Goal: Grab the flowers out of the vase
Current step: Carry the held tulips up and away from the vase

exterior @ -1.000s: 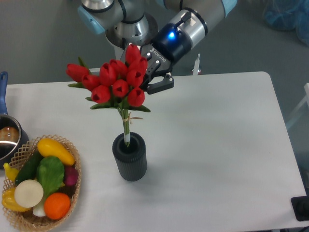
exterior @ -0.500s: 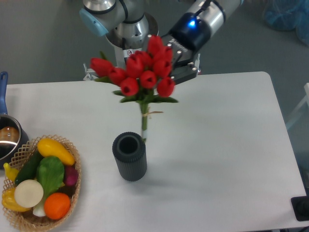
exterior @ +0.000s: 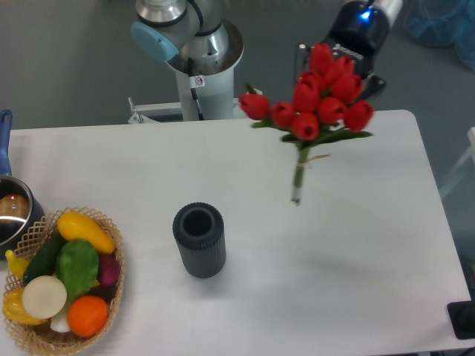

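The flowers [exterior: 315, 100], a bunch of red tulip buds with green leaves and a thin tied stem, hang in the air above the right half of the table. Their stem end floats clear of the tabletop. My gripper [exterior: 355, 73] sits behind the buds at the upper right and is shut on the bunch; its fingers are mostly hidden by the blooms. The vase [exterior: 199, 239], a short dark ribbed cylinder, stands empty on the table well to the lower left of the flowers, its round mouth open.
A wicker basket [exterior: 110, 227] of fruit and vegetables sits at the front left corner. A metal pot [exterior: 11, 215] with a blue handle is at the left edge. The arm's base [exterior: 200, 55] stands behind the table's far edge.
The gripper has carried the flowers up and to the right. The stem has come fully out of the vase, which now stands empty and unmoved.
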Robot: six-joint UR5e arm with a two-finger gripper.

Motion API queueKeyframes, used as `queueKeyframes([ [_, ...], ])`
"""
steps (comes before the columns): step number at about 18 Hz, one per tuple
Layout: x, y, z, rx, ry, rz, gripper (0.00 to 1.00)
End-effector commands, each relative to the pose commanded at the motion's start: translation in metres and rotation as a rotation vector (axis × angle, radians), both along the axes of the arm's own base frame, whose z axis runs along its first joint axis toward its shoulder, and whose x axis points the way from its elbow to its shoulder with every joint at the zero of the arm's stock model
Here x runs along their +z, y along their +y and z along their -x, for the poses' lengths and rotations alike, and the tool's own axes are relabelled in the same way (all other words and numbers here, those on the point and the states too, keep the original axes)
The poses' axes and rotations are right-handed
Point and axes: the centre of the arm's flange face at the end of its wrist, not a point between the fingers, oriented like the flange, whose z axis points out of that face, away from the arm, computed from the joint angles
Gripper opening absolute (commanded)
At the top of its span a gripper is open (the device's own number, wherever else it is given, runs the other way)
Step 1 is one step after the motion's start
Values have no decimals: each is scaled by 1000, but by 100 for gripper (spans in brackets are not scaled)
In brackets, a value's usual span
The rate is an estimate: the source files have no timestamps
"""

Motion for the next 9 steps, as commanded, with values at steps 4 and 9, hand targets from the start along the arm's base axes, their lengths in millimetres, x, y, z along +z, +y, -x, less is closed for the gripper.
queueKeyframes([
  [4,-14,-26,34,57,37,87,33],
  [9,-30,-33,49,69,85,211,33],
])
